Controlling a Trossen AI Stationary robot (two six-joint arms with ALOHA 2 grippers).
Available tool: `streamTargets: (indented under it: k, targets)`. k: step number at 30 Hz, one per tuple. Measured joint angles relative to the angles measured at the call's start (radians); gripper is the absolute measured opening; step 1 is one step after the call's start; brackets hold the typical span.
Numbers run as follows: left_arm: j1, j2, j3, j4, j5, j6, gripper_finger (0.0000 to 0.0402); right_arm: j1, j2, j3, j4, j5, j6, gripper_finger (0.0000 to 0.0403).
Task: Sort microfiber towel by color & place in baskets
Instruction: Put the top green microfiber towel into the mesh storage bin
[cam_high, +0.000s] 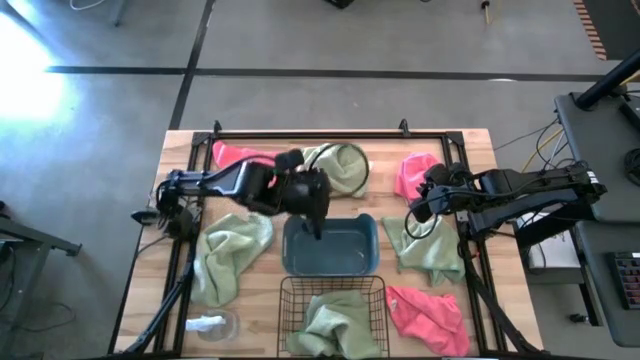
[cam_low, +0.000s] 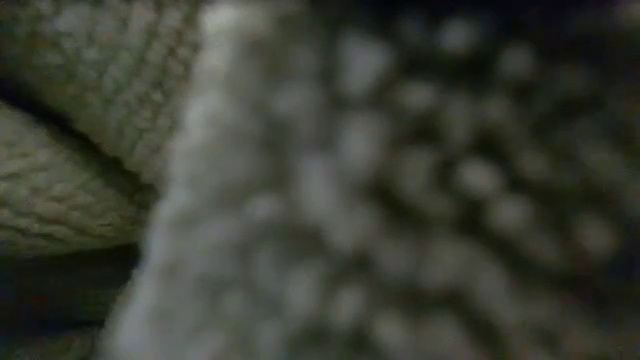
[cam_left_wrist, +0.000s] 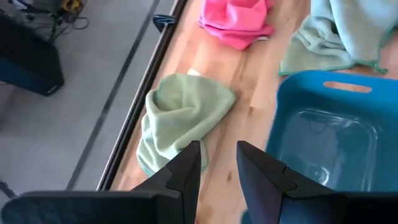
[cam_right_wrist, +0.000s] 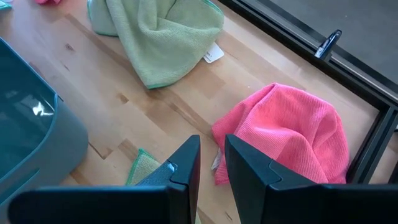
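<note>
Green and pink microfiber towels lie crumpled on the wooden table. One green towel (cam_high: 335, 322) sits in the black wire basket (cam_high: 290, 300) at the near edge. Beyond the basket stands the blue-grey bin (cam_high: 330, 250) with nothing in it. My left gripper (cam_high: 316, 225) (cam_left_wrist: 217, 165) hangs open over the bin's far left corner, with nothing between its fingers. A green towel (cam_high: 340, 165) (cam_left_wrist: 180, 118) lies past it by the far rail. My right gripper (cam_high: 418, 212) (cam_right_wrist: 211, 162) waits open above the right-hand green towel (cam_high: 430, 250), beside a pink towel (cam_high: 415, 172) (cam_right_wrist: 286, 137).
More towels: pink at the far left (cam_high: 235, 155), green at the left (cam_high: 230, 255), pink at the near right (cam_high: 425, 310). A small white-and-clear object (cam_high: 210, 325) lies at the near left. A black rail (cam_high: 310, 133) runs along the far edge. Cloth fills the low view.
</note>
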Motion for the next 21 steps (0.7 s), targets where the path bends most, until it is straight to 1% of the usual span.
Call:
streamTargets:
  k: [5, 10, 13, 17, 19, 21]
  targets:
    - [0.104, 0.000, -0.074, 0.109, 0.129, 0.133, 0.0089, 0.000, 0.000, 0.000, 0.000, 0.000, 0.000, 0.0068]
    - [0.195, -0.001, -0.193, 0.213, 0.270, 0.221, 0.0089, 0.000, 0.000, 0.000, 0.000, 0.001, 0.000, 0.0068]
    - [0.235, -0.014, -0.273, 0.270, 0.328, 0.261, 0.0089, 0.000, 0.000, 0.000, 0.000, 0.001, 0.002, 0.0068]
    - [0.287, -0.072, -0.404, 0.367, 0.383, 0.292, 0.0089, 0.000, 0.000, 0.000, 0.001, 0.001, 0.003, 0.0068]
    - [0.314, -0.120, -0.486, 0.442, 0.407, 0.305, 0.0089, 0.000, 0.000, 0.000, 0.001, 0.001, 0.003, 0.0068]
    - [0.349, -0.178, -0.570, 0.542, 0.461, 0.307, 0.0089, 0.000, 0.000, 0.000, 0.001, 0.001, 0.003, 0.0068]
